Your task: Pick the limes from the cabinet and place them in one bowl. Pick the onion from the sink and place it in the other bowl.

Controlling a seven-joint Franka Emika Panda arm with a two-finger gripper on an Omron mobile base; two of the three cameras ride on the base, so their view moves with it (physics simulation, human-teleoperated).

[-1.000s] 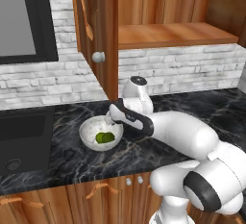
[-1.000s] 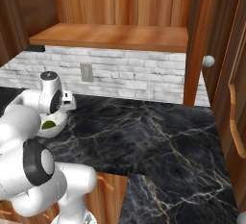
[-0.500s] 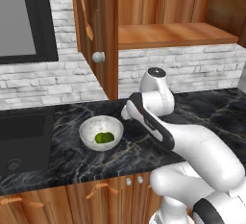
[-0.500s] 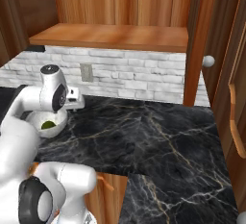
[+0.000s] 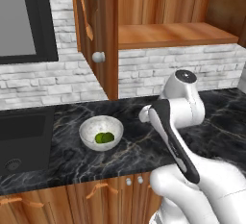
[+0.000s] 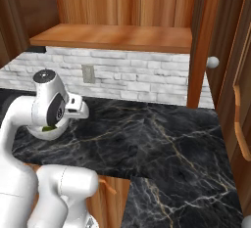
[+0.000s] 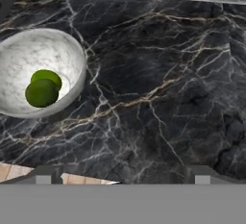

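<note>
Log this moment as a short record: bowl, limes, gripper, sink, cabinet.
bowl: grey-white speckled bowl on the black marble counter, right of the sink
limes: two limes touching each other inside the bowl
gripper: gripper above the counter beside the bowl, holding nothing, fingertips wide apart
sink: black sink at the left
cabinet: wooden cabinet above, door swung open

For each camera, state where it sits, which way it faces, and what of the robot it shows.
Left base view: behind the arm's left, looking down at bowl with limes, sink; arm lower right.
Right base view: behind its right; arm lower left, partly hiding the bowl.
Hand view: looks down on counter; claw tips below.
All share the bowl.
</note>
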